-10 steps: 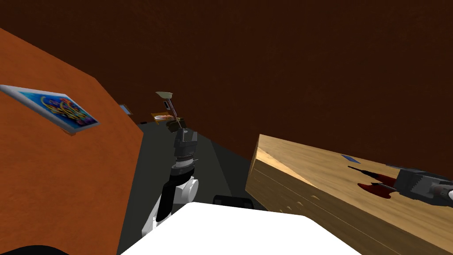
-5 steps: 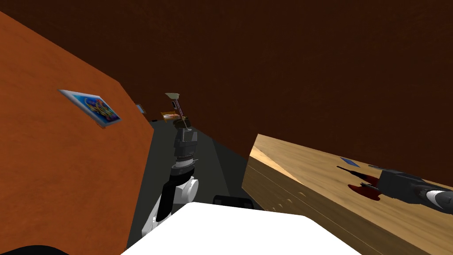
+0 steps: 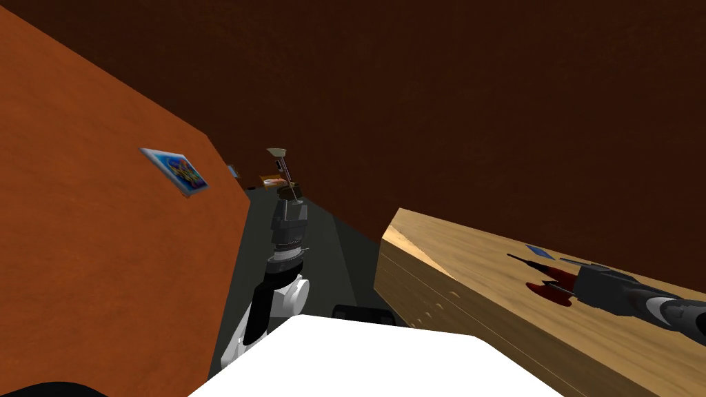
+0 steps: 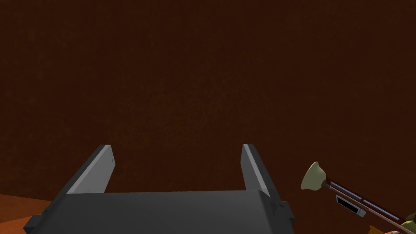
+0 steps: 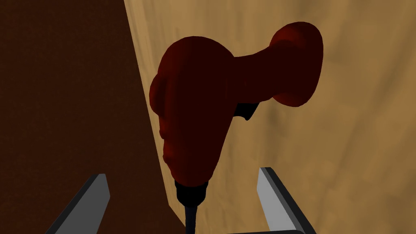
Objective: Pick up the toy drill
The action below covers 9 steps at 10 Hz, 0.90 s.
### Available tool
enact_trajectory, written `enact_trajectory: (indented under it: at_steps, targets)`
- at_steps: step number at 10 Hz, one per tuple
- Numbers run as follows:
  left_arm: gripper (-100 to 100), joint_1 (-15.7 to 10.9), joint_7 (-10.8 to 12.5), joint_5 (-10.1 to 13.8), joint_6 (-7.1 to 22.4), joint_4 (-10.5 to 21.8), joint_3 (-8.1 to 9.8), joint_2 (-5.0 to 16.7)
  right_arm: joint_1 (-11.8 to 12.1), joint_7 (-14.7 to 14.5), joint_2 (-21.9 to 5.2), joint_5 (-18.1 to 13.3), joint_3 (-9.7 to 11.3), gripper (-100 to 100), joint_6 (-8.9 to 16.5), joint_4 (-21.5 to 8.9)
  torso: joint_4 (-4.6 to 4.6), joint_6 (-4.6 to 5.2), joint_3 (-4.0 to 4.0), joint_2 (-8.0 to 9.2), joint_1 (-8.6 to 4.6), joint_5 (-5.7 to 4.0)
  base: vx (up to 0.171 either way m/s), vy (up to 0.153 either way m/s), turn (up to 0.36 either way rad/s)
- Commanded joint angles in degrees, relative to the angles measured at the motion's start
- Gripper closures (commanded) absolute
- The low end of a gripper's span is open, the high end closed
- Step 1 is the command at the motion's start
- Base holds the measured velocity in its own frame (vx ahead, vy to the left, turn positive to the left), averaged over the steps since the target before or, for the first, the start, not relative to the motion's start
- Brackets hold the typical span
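**Dark red toy drill between the parted right fingers**

Wood with a pale, streaked grain forms the table (image 3: pixel 441 276), which the head view presents as a thick block with a flat top. The toy drill (image 5: pixel 195 105) lies on this top, close to the edge that runs along the dark brown wall (image 3: pixel 448 103).

The head view also gives the surroundings. A small blue card (image 3: pixel 540 251) lies flat on the tabletop just beyond the drill. A framed picture (image 3: pixel 174 171) hangs on the orange wall (image 3: pixel 103 262).

The right wrist view gives the drill's form: a smooth, rounded, matte body, a bulbous handle branching to one side, a small dark trigger, and a black chuck with a thin bit pointing toward the gripper body.

The right gripper (image 5: pixel 183 174) is spread wide. Its flat grey blades stand either side of the chuck end and touch nothing.

The left gripper (image 4: pixel 177 146) is raised beside the orange wall, its blades equally far apart and holding nothing. Near it stands a cream bell-shaped piece (image 4: pixel 313 176) on a thin red rod.
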<state>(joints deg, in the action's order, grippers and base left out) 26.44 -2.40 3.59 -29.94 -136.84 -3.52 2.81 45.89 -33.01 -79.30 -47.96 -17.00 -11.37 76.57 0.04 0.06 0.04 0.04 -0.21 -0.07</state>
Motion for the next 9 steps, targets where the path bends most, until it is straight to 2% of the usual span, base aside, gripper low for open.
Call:
enact_trajectory:
  at_steps: [1, 5, 6, 7, 9]
  targets:
    - [0, 0.0, 0.0, 0.0, 0.0, 0.0, 0.00, 0.0, -0.9, 0.8, -0.4, 0.4, 1.6, -100, 1.0, -1.1, 0.00, 0.00, 0.00, 0.00, 0.00, 0.00, -0.039, -0.011, 0.179]
    - [0, 0.0, 0.0, 0.0, 0.0, 0.0, 0.00, 0.0, -3.0, 2.5, -1.4, 1.2, 5.4, -100, 3.3, -3.8, 0.01, -0.03, 0.04, 0.07, 0.05, 0.02, -0.060, -0.021, 0.165]
    - [0, 0.0, 0.0, 0.0, 0.0, 0.0, 0.00, 0.0, -2.4, 2.3, -1.5, 1.1, 4.8, -100, 3.0, -3.0, 0.02, -0.04, 0.05, 0.09, 0.07, 0.02, -0.029, -0.008, 0.040]
    - [0, 0.0, 0.0, 0.0, 0.0, 0.0, 0.00, 0.0, -2.5, 2.5, -1.5, 1.1, 4.9, 100, 3.2, -3.1, 0.01, 0.02, 0.01, 0.02, 0.10, 0.03, 0.000, 0.000, 0.000]
    - [0, 0.0, 0.0, 0.0, 0.0, 0.0, 0.00, 0.0, -2.4, 2.5, -1.5, 1.1, 4.9, 100, 3.1, -3.1, 0.00, 0.01, -0.04, -0.08, 0.16, 0.07, 0.000, 0.000, 0.000]
